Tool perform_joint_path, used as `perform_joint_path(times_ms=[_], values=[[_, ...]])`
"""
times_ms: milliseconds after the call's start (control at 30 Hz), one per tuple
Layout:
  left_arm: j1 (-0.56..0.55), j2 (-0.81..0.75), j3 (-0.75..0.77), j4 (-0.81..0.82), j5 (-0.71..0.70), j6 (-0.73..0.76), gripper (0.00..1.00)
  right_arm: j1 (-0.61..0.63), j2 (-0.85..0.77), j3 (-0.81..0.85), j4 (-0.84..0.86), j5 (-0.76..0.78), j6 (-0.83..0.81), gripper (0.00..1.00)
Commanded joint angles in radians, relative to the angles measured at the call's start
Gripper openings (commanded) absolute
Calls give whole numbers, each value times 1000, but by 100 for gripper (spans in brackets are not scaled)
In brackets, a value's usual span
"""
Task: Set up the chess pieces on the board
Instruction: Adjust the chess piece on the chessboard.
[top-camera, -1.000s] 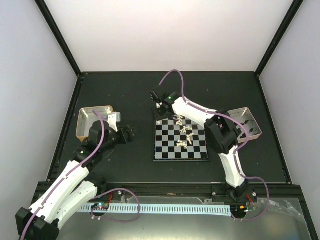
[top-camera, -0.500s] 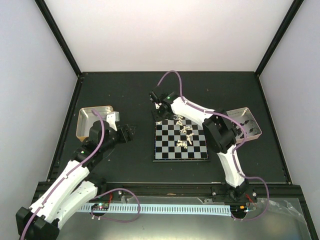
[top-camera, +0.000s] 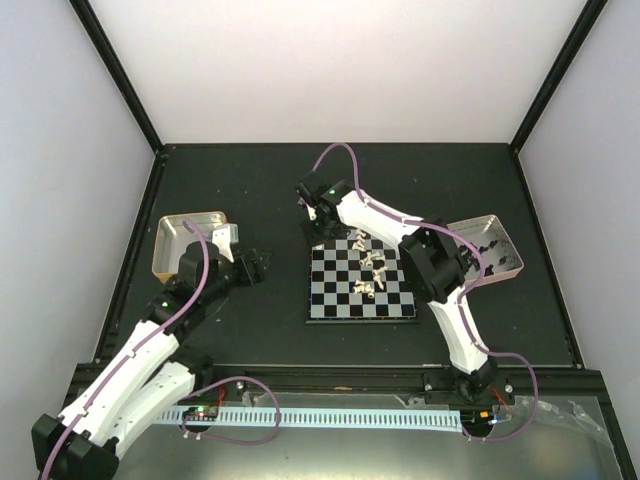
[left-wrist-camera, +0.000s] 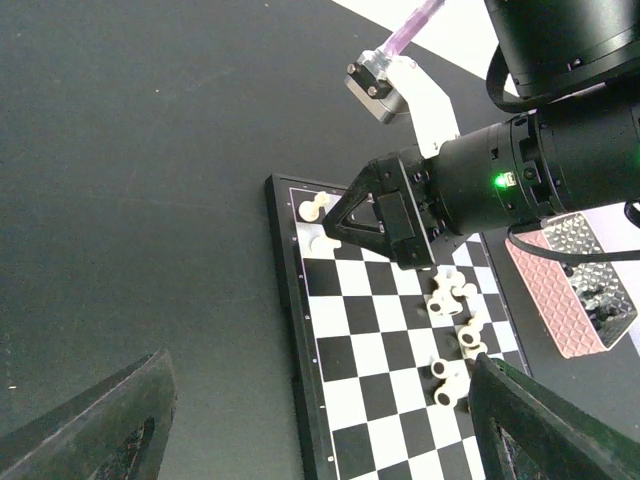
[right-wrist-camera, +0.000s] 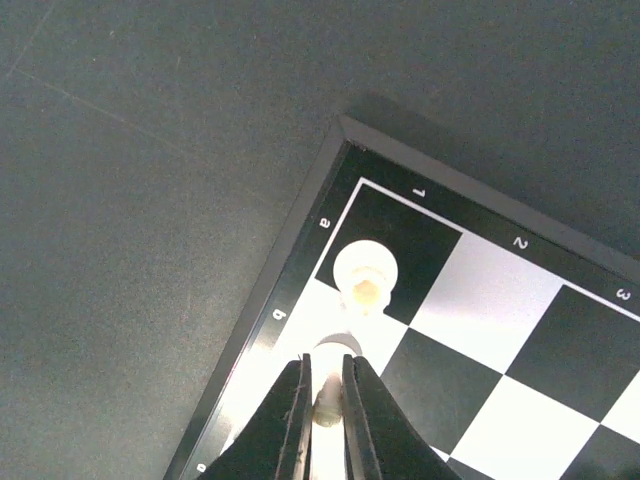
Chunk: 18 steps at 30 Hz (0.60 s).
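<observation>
R gripper (right-wrist-camera: 323, 385): pinching cream piece (right-wrist-camera: 326, 412) on sq b1, jaws nearly closed on it.
Board (right-wrist-camera: 480, 290): lying flat; a1 piece (right-wrist-camera: 366, 270) standing.
Other pieces (left-wrist-camera: 452, 300): lying mid-board.
L gripper (left-wrist-camera: 315, 375): hovering left of board, jaws wide, holding nothing.

Board (right-wrist-camera: 480, 290) border letters a, b; numbers 1, 2, 3

Board (left-wrist-camera: 380, 370) lies flat on black bench (left-wrist-camera: 150, 150). Right pincer (left-wrist-camera: 328, 226) hangs over board's far-left corner. One cream chess piece (left-wrist-camera: 315, 208) sits on the corner square, second piece (left-wrist-camera: 322, 243) at pincer tip. Loose pieces (left-wrist-camera: 452, 330) are clustered around board's middle.
</observation>
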<state>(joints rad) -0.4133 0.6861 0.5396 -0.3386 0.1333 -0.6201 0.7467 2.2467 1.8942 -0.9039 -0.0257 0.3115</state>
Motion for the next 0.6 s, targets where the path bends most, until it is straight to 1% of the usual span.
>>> perform_joint_path(times_ms=[0,200,367,500,567], values=[[6,-17,0,-11,-19,18,82,5,15,20,-42,-23,-12,9],[5,-17,-1,-13,-21,17,82,6,14,15,-39,-30,-14,11],[5,-19,0,-17,-20,17,82,6,8,17,-20,-28,-2,19],[5,-24,1,-24,-22,19,82,6,6,26,-23,-38,6,19],[5,-28,0,-26,-23,18,82,6,13,33,-51,-36,9,19]])
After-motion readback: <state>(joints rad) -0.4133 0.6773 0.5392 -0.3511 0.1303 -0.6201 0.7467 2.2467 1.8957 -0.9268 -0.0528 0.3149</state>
